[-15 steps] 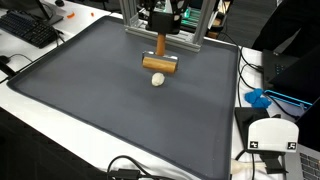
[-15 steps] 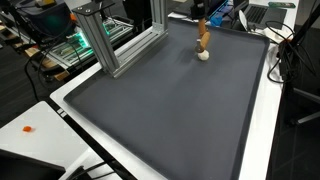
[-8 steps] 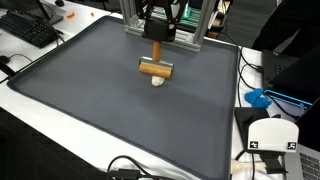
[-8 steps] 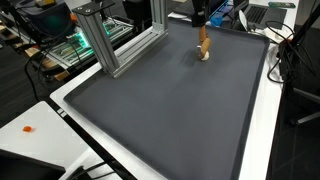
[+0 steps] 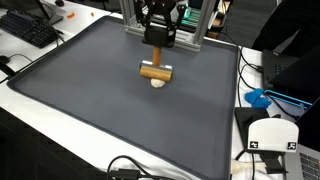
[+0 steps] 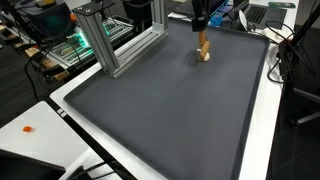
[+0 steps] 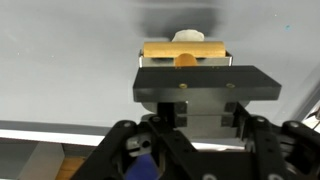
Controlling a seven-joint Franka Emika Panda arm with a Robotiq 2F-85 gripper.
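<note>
My gripper (image 5: 157, 40) hangs over the far part of the grey mat (image 5: 90, 110), shut on the handle of a wooden roller (image 5: 154, 69). The handle runs up into the fingers and the head hangs crosswise below. Right under the head lies a small white rounded thing (image 5: 158, 83) on the mat, partly covered; I cannot tell if they touch. The gripper (image 6: 199, 18), roller (image 6: 203, 44) and white thing (image 6: 206, 57) also appear in an exterior view. From the wrist, the gripper (image 7: 200, 85) looks down on the roller head (image 7: 185, 49) with the white thing (image 7: 188, 36) beyond it.
An aluminium frame (image 6: 110, 40) stands at the mat's far edge beside the arm. A keyboard (image 5: 25, 28) lies off one corner. Blue and white gear (image 5: 268, 120) and cables (image 5: 135, 170) sit along the white table rim.
The gripper has come lower with the roller and shifted slightly sideways, so the head now sits close over the white thing and covers part of it.
</note>
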